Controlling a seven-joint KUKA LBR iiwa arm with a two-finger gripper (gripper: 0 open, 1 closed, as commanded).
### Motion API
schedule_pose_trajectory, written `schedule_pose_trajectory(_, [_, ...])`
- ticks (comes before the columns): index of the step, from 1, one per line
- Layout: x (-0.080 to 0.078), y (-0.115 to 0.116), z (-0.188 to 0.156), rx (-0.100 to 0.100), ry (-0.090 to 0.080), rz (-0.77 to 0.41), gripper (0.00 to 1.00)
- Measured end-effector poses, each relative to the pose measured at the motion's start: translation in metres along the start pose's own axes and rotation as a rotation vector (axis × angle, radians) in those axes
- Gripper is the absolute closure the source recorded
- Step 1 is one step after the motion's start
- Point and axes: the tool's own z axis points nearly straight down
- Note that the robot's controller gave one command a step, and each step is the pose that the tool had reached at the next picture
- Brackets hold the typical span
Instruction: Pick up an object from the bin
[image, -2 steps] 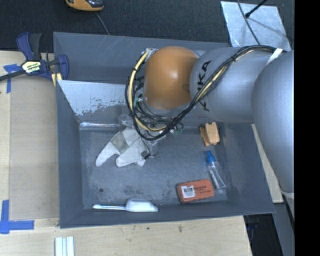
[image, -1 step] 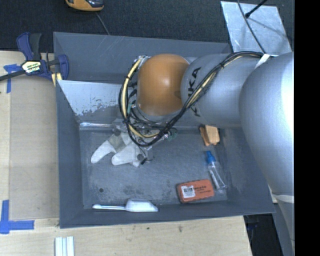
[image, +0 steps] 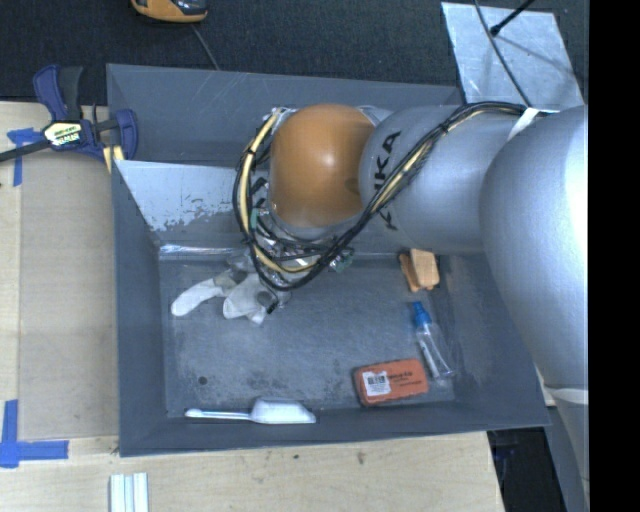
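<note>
- Whitish crumpled lump (image: 205, 293): pale, irregular and soft-looking. One long lobe points left and a shorter, wrinkled lobe lies beside it on the right. It lies on the bin floor at the rear left, just in front of the back wall. Whether it is one piece or two touching pieces cannot be told.
- Grey metal bin (image: 140, 300): one, with sloping walls and a scuffed floor. The arm covers its rear right corner and most of its right wall.
- KUKA arm (image: 450, 180): one silver arm that comes in from the right and is cut off at the edge of the view. Black and yellow cables loop round its wrist.
- Orange cover (image: 315, 165): one glossy dome on the wrist. It hides most of what hangs below it.
- Gripper (image: 266, 296): it sits low under the cables, at the right end of the whitish lump. It is so buried in cable and shadow that I cannot tell whether it is spread, closed or clamped on anything.
- White long-handled utensil (image: 250, 413): one, lying flat along the front wall. It may be a spoon or a brush.
- Orange packet (image: 392, 381): one flat rectangle at the front right, with a white barcode label at its left end.
- Clear tube with a blue cap (image: 428, 340): one, just behind the packet.
- Tan wooden block (image: 420, 270): one, at the rear right, beside the arm.
</note>
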Motion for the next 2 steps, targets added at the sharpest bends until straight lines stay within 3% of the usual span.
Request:
schedule_pose_trajectory(1, [0.0,0.0,0.0,-0.001,0.0,-0.002,1.0])
schedule_pose_trajectory(2, [-0.004,-0.002,-0.079,-0.001,0.007,0.004,1.0])
